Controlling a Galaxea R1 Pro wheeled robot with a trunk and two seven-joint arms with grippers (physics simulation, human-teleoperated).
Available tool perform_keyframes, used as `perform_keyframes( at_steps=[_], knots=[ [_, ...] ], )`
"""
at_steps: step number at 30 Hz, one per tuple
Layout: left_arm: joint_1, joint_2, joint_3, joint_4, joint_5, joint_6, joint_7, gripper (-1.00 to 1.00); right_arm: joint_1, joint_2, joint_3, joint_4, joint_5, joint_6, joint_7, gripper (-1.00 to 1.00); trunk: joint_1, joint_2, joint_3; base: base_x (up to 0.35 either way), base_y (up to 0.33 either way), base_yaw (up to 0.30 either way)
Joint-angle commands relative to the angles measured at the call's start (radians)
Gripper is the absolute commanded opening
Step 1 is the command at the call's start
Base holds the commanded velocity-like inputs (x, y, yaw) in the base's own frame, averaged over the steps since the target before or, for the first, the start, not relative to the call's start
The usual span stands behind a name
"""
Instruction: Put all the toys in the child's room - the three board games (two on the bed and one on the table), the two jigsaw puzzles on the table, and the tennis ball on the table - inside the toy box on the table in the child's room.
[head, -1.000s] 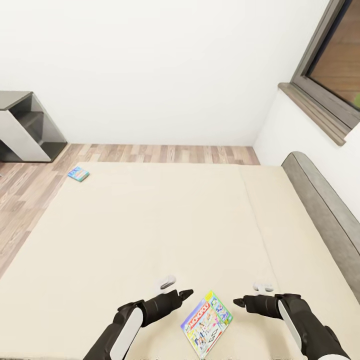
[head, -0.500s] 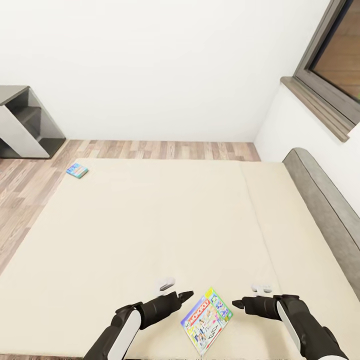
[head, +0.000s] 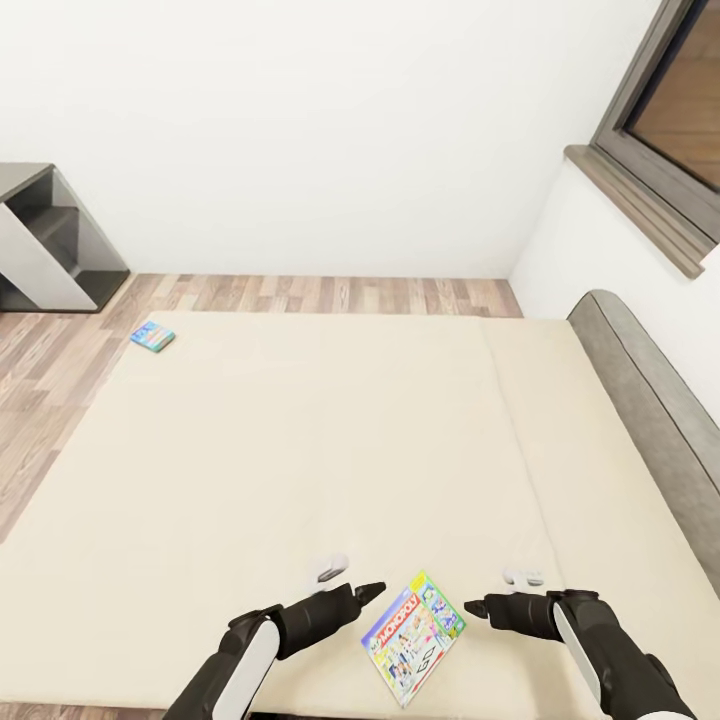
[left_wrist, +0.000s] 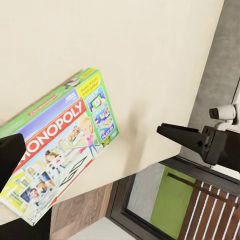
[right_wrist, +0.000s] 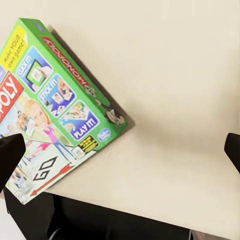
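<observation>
Green-edged Monopoly box (head: 413, 637) flat on bed (head: 300, 450) — unheld.

Bare mattress (head: 330, 450) all around Monopoly box (head: 413, 637)

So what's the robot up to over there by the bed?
It is leaning over the bed with both arms out. The Monopoly box lies flat near the mattress's near edge, between the left gripper and the right gripper, which sit on either side without touching it. A smaller blue game box lies at the bed's far left corner. Nothing is held yet.
</observation>
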Motion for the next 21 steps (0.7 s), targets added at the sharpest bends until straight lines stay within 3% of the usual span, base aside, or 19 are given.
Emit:
perform_keyframes(
  at_steps=[1,4,21],
  knots=[
    [0.006,0.006,0.003,-0.001,0.011,0.001,-0.003,1.0,-0.006,0.006,0.001,0.003,0.003,0.013,0.001,1.0,0.0,-0.001,-0.001,0.0,0.0,0.0],
    [0.022,0.019,0.003,0.0,0.011,-0.005,-0.002,1.0,-0.012,0.013,0.001,0.003,0.003,0.015,0.001,1.0,0.0,-0.001,-0.001,0.0,0.0,0.0],
    [0.022,0.019,0.003,0.0,0.011,-0.005,-0.002,1.0,-0.012,0.013,0.001,0.003,0.003,0.015,0.001,1.0,0.0,-0.001,-0.001,0.0,0.0,0.0]
  ],
)
